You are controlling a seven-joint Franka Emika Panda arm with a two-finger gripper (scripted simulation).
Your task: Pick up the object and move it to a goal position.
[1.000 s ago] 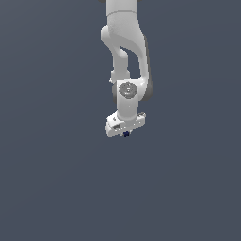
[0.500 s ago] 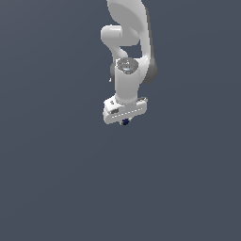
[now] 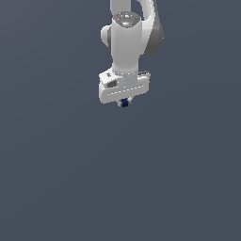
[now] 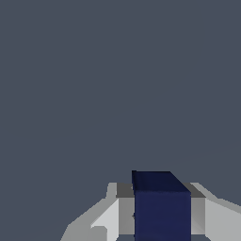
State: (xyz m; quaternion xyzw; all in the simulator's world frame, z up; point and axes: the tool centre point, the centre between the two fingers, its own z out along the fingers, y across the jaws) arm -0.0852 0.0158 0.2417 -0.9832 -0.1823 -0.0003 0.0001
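The object, a tiny dark navy-blue block [image 3: 124,103], sits between the fingertips of my white gripper [image 3: 124,101] in the exterior view, held in the air well above the flat grey ground. In the wrist view the block [image 4: 160,207] fills the gap between the two grey-white fingers [image 4: 122,212], which are shut on its sides. The white arm [image 3: 128,42] rises above the gripper and hides most of the fingers in the exterior view.
A flat, uniform dark grey surface [image 3: 120,179] fills both views. No other objects, edges or markers show.
The arm and gripper have risen upward in the exterior view and come nearer the camera, with the block still held between the fingers.
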